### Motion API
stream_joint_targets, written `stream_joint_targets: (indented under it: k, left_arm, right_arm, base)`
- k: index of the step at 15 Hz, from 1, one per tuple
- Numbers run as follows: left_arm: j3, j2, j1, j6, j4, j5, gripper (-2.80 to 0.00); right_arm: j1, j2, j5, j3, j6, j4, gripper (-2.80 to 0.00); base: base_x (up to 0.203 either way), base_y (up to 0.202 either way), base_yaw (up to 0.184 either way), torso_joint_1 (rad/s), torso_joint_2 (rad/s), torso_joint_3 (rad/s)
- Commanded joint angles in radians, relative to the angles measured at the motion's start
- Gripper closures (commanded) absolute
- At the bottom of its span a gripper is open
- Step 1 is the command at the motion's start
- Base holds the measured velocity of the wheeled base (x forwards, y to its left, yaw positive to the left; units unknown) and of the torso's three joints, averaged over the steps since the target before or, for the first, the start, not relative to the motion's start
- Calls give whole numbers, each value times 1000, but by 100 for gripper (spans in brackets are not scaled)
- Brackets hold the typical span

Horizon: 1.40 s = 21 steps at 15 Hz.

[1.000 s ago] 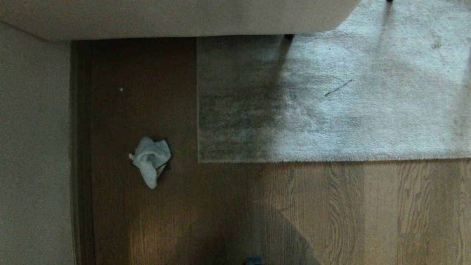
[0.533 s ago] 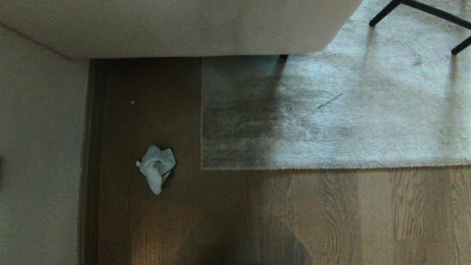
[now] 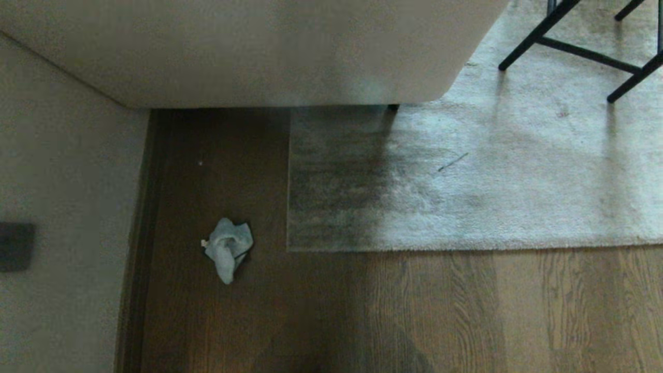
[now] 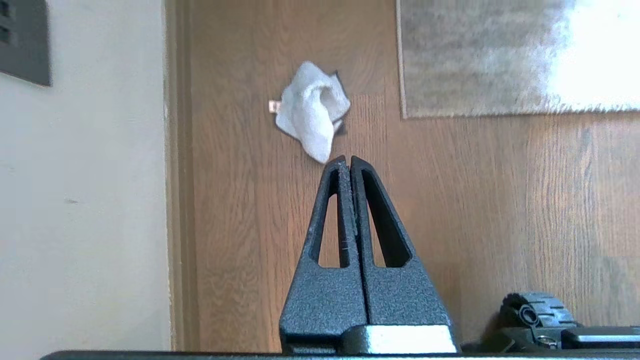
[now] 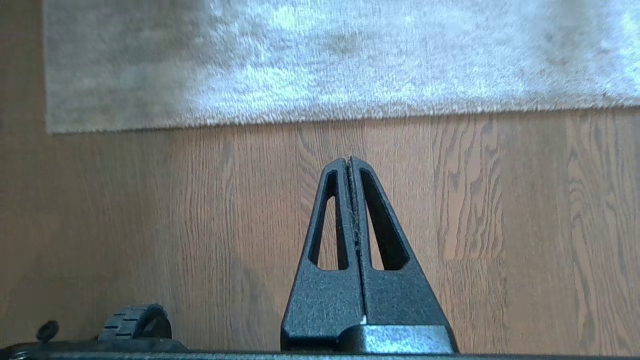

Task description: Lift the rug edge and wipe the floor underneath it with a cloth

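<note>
All views downward onto floor (image 3: 362,311)

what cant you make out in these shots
- Floor under the rug: covered by it in every view.
- Rug's far side: hidden by the sofa in the head view.
- Dark plate on the wall: cut off by the edge.
- Small tag on the cloth: too small to read.

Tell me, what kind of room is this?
Probably a living room in a home. A big soft rug lies on a wooden floor, a pale couch-like seat stands partly over the rug, and thin black furniture legs rest on it. A small cloth lies by the wall.
</note>
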Motion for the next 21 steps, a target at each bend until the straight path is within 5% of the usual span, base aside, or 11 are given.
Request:
stream_joint_targets:
  k: [1, 21]
  left_arm:
    - [0, 0, 0, -1, -2, 0, 0]
    - [0, 0, 0, 0, 0, 0, 0]
  right_arm:
    - [0, 1, 0, 0, 1, -1, 0]
    - [0, 1, 0, 0, 0, -1, 0]
  base:
    - [0, 0, 0, 4, -4, 206]
    - [0, 0, 0, 4, 1, 203]
